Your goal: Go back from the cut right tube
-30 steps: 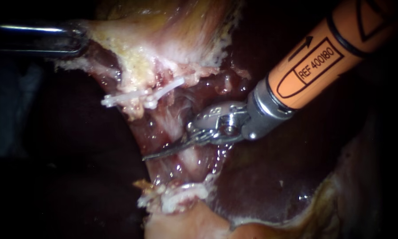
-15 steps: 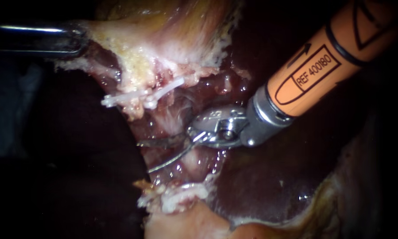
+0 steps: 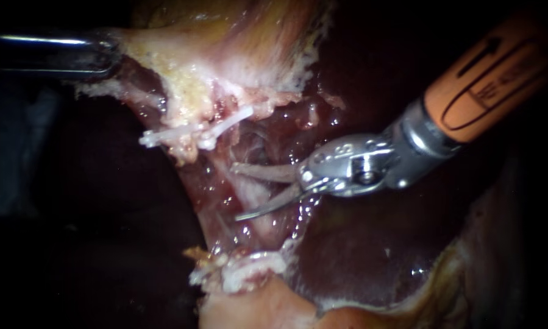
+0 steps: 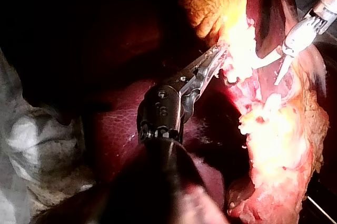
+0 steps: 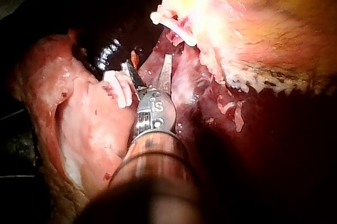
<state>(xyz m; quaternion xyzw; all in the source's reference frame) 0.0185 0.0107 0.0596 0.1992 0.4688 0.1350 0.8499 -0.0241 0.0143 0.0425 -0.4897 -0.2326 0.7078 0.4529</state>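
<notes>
1. Dark red liver formed the working surface, wet and glistening, with blackness beyond it. In the left wrist view a crumpled pale cloth lay beside it.
2. At the far side of the field lay the gallbladder, pale with a yellow fringe. It was stretched toward the left instrument, whose jaws were closed on its pale edge.
3. White upper clips sat on the strands just below the gallbladder. White lower clips sat on the stump nearer the camera, well apart from the upper set.
4. A pale tube ran over the liver between the two sets of clips.
5. The right instrument entered from the upper right. Its two slim curved blades stood apart in a wide V and held nothing.
6. The tube crossed the gap between the blades, near their tips. Contact with either blade could not be confirmed, and no severed end could be made out.
</notes>
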